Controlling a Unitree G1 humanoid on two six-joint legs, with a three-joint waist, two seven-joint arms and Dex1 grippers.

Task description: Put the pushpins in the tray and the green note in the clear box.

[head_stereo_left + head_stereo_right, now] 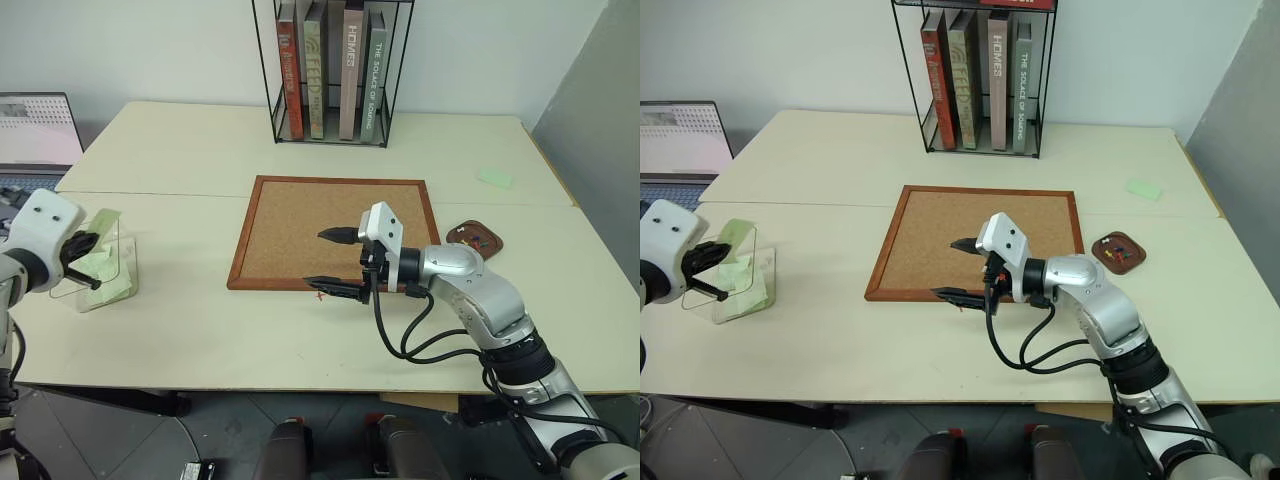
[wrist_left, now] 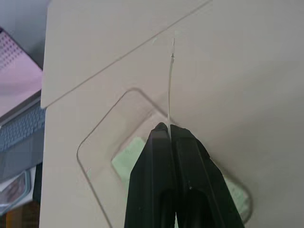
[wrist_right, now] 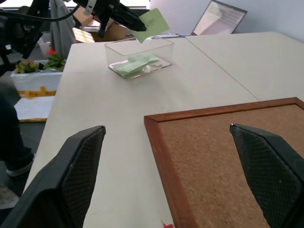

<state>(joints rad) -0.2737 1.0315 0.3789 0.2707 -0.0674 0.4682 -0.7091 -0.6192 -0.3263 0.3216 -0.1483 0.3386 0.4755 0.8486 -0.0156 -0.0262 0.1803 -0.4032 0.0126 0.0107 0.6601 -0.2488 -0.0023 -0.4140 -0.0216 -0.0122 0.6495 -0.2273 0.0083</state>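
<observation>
Two arms work over the desk (image 1: 200, 330). Nearest the camera, the right gripper (image 1: 335, 262) hovers at the near edge of the corkboard (image 1: 300, 225), pointing toward the robot's left, its fingers (image 1: 335, 288) spread wide and holding nothing. A small red cross mark (image 1: 320, 296) lies on the desk just beside the lower finger.

Farther to the robot's left, the left gripper (image 1: 88, 262) has its fingers closed on the green note (image 1: 101, 222). The note stands on edge, its free part rising directly above the clear box (image 1: 125, 270). The left wrist view shows the sheet edge-on, running straight out from the fingertips along the gripper's pointing line, with the box floor beneath. Other pale green notes (image 3: 135, 65) already lie flat inside the box.

Judgement: the note is positioned over its target; the coming move calls for release only, and the left arm alone is in place for it.

To the robot's right of the corkboard, the tray (image 1: 1118, 250) rests on the desk with small coloured specks in it, probably the pushpins (image 1: 1120, 249). Beyond it lies another green note (image 1: 1145, 188). A wire rack of books (image 1: 333, 70) stands at the far side.
</observation>
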